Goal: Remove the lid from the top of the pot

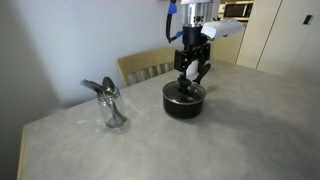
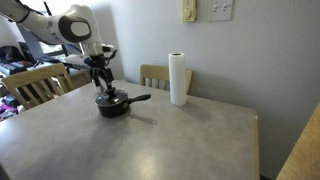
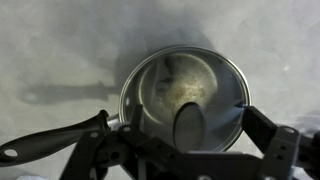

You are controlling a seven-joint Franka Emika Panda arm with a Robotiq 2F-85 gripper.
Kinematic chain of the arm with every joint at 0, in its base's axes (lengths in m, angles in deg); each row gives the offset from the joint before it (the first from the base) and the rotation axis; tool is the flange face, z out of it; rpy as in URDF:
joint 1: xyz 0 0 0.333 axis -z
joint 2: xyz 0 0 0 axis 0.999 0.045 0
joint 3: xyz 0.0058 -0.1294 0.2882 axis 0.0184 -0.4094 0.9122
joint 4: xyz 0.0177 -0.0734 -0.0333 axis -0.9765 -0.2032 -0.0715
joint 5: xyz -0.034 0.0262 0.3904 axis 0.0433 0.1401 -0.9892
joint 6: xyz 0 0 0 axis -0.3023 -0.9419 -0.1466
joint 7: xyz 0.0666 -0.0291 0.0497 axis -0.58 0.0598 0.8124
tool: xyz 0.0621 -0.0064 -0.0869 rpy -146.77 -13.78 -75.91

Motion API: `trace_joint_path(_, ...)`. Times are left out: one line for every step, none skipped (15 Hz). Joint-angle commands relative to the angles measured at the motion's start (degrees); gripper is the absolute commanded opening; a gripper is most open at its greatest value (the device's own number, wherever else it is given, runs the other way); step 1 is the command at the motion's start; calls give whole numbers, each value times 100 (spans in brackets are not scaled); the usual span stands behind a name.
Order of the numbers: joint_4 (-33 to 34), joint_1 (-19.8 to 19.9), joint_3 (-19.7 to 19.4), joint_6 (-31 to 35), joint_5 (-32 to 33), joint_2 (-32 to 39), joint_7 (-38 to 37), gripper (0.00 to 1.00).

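A small black pot (image 1: 184,103) with a long black handle (image 2: 140,98) stands on the grey table in both exterior views (image 2: 112,105). A glass lid (image 3: 185,85) with a dark knob (image 3: 188,127) sits on it. My gripper (image 1: 191,76) hangs straight above the pot, fingers pointing down and close over the lid (image 2: 100,77). In the wrist view the gripper (image 3: 178,130) is open, with one finger on each side of the knob and not touching it.
A glass holding metal utensils (image 1: 112,104) stands on the table away from the pot. A paper towel roll (image 2: 178,79) stands near the far edge. Wooden chairs (image 2: 30,85) (image 1: 146,66) are at the table's sides. A wall (image 2: 240,60) is behind.
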Motion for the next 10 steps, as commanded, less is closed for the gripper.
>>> trace_joint_path(127,8,32,-51,9,95,-108,100)
trace_joint_path(222,-7,29,-65,6,178,-171,100)
trace_joint_path(291,-14,27,-73,4,231,-199,100)
trace_joint_path(325,-16,26,-79,2,259,-206,100)
trace_joint_path(275,-28,13,-59,10,228,-259,100)
trace_joint_path(267,-29,13,-25,1,233,-281,100)
trace_joint_path(284,-41,-3,7,8,259,-345,100)
trace_joint_path(298,-45,-12,24,21,280,-370,100)
trace_joint_path(323,-54,-27,29,52,309,-401,100)
trace_joint_path(345,-47,-25,20,41,336,-416,100)
